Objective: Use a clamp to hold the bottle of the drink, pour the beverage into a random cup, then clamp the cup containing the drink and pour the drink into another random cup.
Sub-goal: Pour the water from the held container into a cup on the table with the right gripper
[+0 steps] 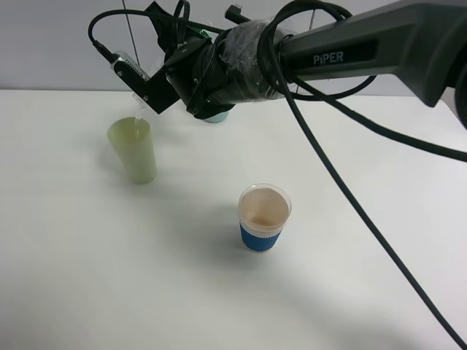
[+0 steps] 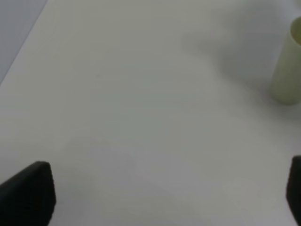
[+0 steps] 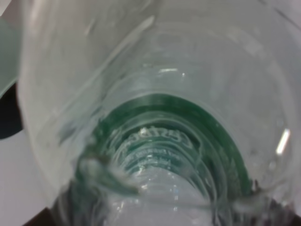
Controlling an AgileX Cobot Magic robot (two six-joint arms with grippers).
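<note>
Bottle (image 3: 155,117) status: pouring | my left tool (image 2: 162,195) released, empty, hanging well back from the pale tumbler (image 1: 133,152) to leave the pour clear | bottle tipped mouth-down above that tumbler so the beverage (image 1: 136,124) falls inside | my right tool (image 1: 169,82) clenched on the bottle, reaching across | blue-sleeved cup (image 1: 263,217) stands apart on the table (image 1: 109,292), judged next to receive.

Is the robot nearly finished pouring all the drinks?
Not yet, about halfway. Done: the right claw grips the bottle. Happening now: the bottle is tipped and water trickles into the yellow-green cup. Left to do: lift that cup and pour into the blue-sleeved cup, which looks empty.
</note>
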